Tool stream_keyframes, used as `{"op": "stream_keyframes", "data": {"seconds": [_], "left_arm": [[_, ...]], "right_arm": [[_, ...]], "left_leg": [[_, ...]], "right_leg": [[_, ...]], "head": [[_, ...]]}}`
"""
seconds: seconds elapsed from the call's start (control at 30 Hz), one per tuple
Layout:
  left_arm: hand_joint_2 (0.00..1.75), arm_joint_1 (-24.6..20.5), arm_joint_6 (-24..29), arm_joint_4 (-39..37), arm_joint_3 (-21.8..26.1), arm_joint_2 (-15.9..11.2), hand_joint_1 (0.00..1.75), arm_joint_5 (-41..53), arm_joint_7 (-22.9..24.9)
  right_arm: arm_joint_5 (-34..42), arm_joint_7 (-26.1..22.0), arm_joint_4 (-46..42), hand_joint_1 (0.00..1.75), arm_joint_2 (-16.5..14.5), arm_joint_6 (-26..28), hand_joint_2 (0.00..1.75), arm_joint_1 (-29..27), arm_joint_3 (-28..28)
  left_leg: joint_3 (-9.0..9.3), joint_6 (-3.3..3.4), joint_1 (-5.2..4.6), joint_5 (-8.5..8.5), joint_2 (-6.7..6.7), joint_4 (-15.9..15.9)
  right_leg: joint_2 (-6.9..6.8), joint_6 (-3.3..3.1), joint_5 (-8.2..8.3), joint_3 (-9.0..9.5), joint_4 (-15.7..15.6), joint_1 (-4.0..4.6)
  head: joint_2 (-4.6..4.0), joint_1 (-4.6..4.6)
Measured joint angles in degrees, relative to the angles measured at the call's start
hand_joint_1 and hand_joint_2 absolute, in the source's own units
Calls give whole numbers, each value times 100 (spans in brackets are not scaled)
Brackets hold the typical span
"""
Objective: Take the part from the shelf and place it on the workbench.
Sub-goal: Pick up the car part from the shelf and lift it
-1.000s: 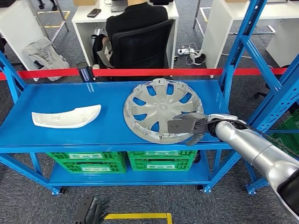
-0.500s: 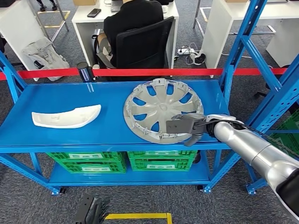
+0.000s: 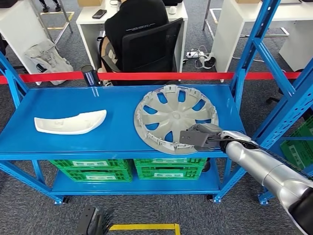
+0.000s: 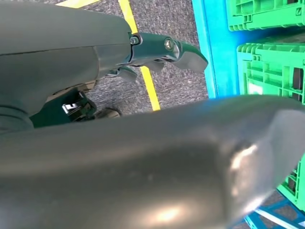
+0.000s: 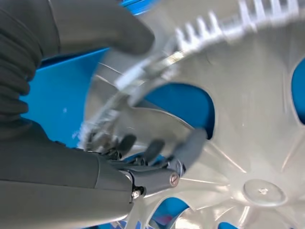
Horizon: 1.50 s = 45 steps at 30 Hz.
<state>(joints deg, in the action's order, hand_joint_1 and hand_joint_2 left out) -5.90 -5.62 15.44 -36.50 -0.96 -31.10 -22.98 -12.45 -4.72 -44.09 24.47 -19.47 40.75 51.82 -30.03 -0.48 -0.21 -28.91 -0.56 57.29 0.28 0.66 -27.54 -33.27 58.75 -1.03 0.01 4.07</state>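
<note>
Room: grey carpet floor (image 3: 22,205) with white desks behind a red barrier tape (image 3: 155,76); a person in a dark top (image 3: 134,24) sits in a black office chair (image 3: 151,46) with their back turned.
Shelf: blue metal rack (image 3: 110,132) with slanted blue uprights on the right side; green plastic crates (image 3: 129,169) sit on its lower level.
Part: round silver-grey plastic wheel cover (image 3: 173,115) with spoke-shaped cut-outs, on the right half of the upper shelf surface, its near rim at the front edge of the shelf.
Right hand: grey many-fingered hand (image 3: 195,137) at the end of the silver right arm (image 3: 265,169), grasping the near rim of the wheel cover; in the right wrist view the thick thumb (image 5: 107,28) lies on one face of the rim and the dark fingers (image 5: 187,145) curl through a cut-out onto the other face.
Other item: white curved plastic trim piece (image 3: 70,122), lying flat on the left half of the same shelf surface, well apart from the wheel cover.
Left hand: hanging low over the carpet (image 3: 94,223) near a yellow floor line (image 3: 144,226); whether its fingers are spread or curled cannot be told.
</note>
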Motion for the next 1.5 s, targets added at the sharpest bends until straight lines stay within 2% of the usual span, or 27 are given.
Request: {"op": "stream_keyframes", "data": {"seconds": [0.23, 0.87, 1.13, 1.5], "left_arm": [[0, 28, 52, -21, 0, -7, 0, -115, -166], [0, 82, 92, -71, 4, -9, 0, -163, -242], [0, 82, 27, -82, 2, -34, 0, -124, -242], [0, 82, 8, -82, 2, -57, 0, -122, -274]], "right_arm": [[28, -85, 170, 175, -71, 187, 175, -205, -300], [-204, -184, 148, 175, -113, 570, 175, -528, -776], [-151, -539, -330, 175, -112, 219, 175, -639, -1178], [227, -840, -1091, 175, -114, -92, 175, -656, -1389]], "left_leg": [[27, 5, 0, -3, -5, 0], [48, 19, 0, -7, -3, 0], [37, 19, 0, -7, 2, 0], [9, 20, 1, -7, -6, -2]], "right_leg": [[-3, 3, -2, 34, -12, 1], [-1, 10, 2, 67, -28, 0], [10, 14, 5, 48, -29, 0], [1, 15, 3, 28, -28, 1]], "head": [[-1, 1], [-1, 1], [-1, 1], [0, 0]]}}
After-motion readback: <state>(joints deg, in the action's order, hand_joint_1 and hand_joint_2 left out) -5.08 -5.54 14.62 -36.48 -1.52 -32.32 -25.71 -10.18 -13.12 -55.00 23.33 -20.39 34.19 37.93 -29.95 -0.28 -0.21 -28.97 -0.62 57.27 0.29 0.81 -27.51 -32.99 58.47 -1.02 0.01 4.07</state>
